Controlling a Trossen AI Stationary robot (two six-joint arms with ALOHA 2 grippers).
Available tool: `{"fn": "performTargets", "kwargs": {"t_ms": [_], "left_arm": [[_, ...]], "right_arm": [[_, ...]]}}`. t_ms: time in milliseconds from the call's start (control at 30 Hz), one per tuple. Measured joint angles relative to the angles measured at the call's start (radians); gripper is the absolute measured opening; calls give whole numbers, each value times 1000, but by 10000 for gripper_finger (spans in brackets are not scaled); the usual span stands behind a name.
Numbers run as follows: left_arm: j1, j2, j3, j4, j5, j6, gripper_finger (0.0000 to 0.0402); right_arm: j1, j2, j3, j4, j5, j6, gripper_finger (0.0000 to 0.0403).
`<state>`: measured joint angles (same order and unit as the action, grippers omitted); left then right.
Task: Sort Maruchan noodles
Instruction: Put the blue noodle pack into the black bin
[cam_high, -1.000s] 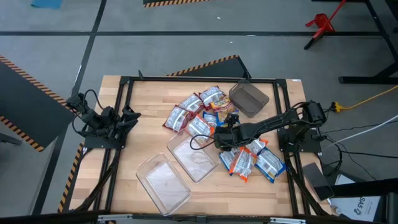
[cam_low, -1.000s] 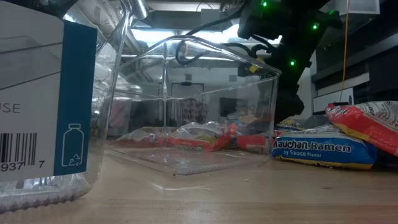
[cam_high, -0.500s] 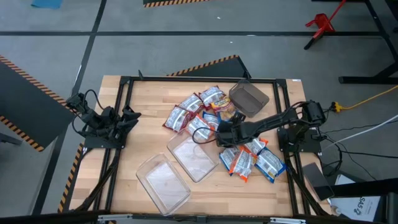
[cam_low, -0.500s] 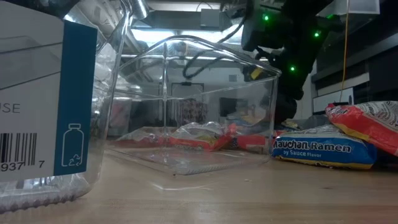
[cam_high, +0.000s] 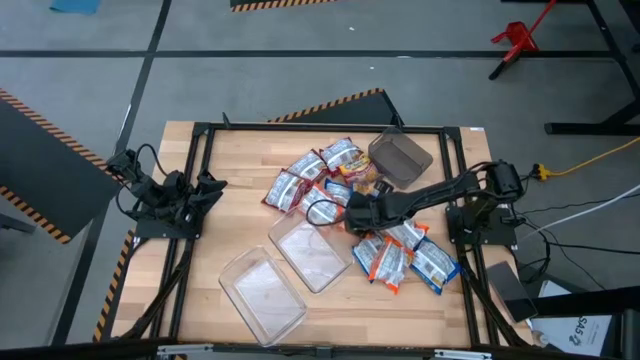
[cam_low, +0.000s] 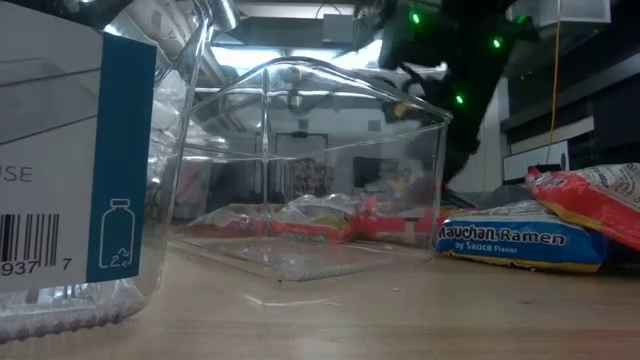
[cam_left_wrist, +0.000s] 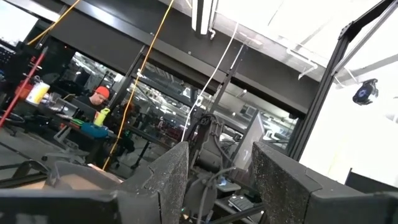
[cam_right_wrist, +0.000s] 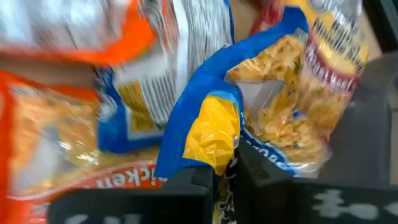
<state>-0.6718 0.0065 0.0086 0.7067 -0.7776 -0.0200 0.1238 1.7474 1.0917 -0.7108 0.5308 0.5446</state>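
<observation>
Blue Maruchan packet (cam_right_wrist: 211, 124) pinched by one edge in right end effector (cam_right_wrist: 225, 177), fingers pressed together on crumpled blue-yellow wrapper; sits in middle of the packet heap (cam_high: 330, 180), just beside nearer clear tub (cam_high: 313, 252); long axis runs out from the fingers toward the dark grey tub (cam_high: 400, 160) as far as wrist view shows, free end sagging, label side half folded; exact heading across tabletop (cam_high: 240, 190) can't be read from above, arm covers it.

Progress: early, judged from layout; both clear tubs look bare from above, incl. second one (cam_high: 262, 292) nearer front edge; low view shows red packets (cam_low: 330, 218) through the tub wall, prob. lying behind it, not inside; grey tub contents not clear; roughly a dozen packets left, one cluster mid-tabletop, another (cam_high: 405, 255) of orange/blue ones nearer right arm base; still unsorted by colour.

Left end effector (cam_left_wrist: 214, 180) parked at left side of tabletop, fingers spread, holding nothing.
</observation>
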Motion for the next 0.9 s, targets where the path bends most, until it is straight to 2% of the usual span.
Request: {"fn": "performTargets", "kwargs": {"t_ms": [200, 467, 567, 767, 900], "left_arm": [[0, 0, 0, -1, -2, 0, 172], [0, 0, 0, -3, -30, 0, 172], [0, 0, 0, -4, -30, 0, 172], [0, 0, 0, -16, -30, -2, 172], [0, 0, 0, -18, -49, -3, 172]], "right_arm": [[-2, -18, 119, -72, 26, -28, 4], [-51, -44, 266, -335, 129, -15, 2], [-91, -68, 305, -419, 134, -3, 1], [-205, -116, 334, -632, 177, 129, 1], [-271, -127, 334, -690, 205, 144, 0]]}}
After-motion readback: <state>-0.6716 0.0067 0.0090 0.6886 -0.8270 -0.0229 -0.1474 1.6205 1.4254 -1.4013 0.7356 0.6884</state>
